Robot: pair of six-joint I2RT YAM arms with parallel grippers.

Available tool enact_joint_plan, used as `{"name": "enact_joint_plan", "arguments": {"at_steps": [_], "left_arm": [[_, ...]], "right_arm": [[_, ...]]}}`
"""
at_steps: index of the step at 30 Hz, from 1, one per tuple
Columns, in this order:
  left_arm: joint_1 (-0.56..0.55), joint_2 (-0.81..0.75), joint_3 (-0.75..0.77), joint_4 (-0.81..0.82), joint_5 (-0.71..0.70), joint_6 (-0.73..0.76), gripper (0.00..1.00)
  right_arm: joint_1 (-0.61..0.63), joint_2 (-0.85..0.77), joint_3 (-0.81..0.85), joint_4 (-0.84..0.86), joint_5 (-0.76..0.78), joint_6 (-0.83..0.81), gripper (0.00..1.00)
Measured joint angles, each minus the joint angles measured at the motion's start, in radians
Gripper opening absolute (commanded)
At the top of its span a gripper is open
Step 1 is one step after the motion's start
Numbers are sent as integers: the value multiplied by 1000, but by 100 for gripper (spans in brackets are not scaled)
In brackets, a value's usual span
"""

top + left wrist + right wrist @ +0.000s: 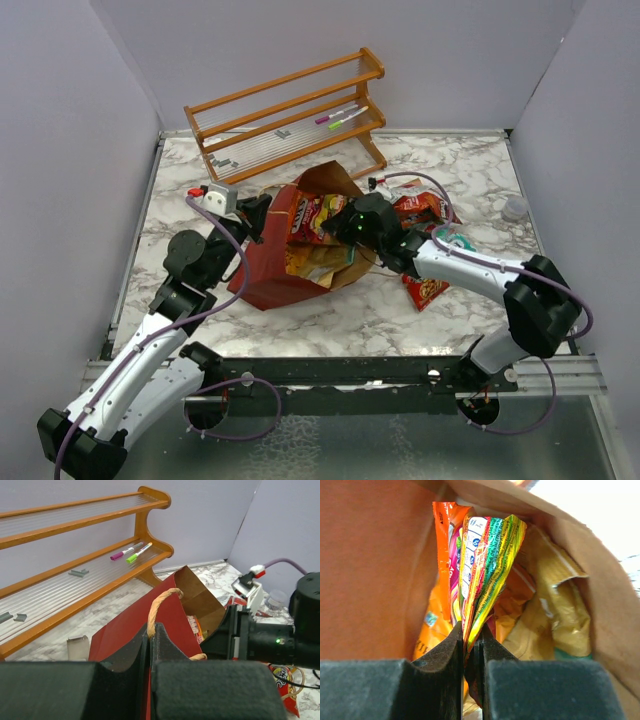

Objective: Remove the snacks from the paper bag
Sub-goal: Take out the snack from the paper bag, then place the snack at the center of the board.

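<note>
Red paper outside, brown inside: the paper bag (262,275) lies on its side on the marble worktop (330,320). Your left pincer (151,632) is clamped on the bag at its rope handle (162,602); hold it firm so the bag does not follow. Your right pincer (472,642) is deep in the mouth, closed on the edge of a striped foil packet (490,565). Pull straight back and slowly, because its neighbours may drag along. The right wrist and top views show this grip and the tan-gold pouch (560,610) beside it. The top view also shows a red packet (424,291) lying outside.
</note>
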Motion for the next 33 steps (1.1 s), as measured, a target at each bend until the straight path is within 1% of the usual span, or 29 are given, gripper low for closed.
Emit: {"name": "enact_joint_plan", "arguments": {"at_steps": [6, 13, 17, 24, 27, 29, 31, 33], "left_arm": [[0, 1, 0, -10, -4, 3, 0], [0, 4, 0, -26, -26, 4, 0], [0, 5, 0, -37, -40, 4, 0], [0, 13, 0, -45, -63, 8, 0], [0, 22, 0, -45, -71, 14, 0], [0, 27, 0, -45, -74, 18, 0], [0, 31, 0, -46, -77, 20, 0], [0, 33, 0, -45, -78, 22, 0]], "right_arm": [[1, -72, 10, 0, -42, -26, 1], [1, -180, 1, 0, -54, -121, 1], [1, -297, -35, 0, -48, -202, 1], [1, -509, -105, -1, -14, -414, 1], [1, -626, -137, -9, 59, -505, 1], [3, -706, -148, -12, 154, -560, 1], [7, -756, -148, -15, 288, -587, 1], [8, -786, -148, -23, 515, -592, 1]]}}
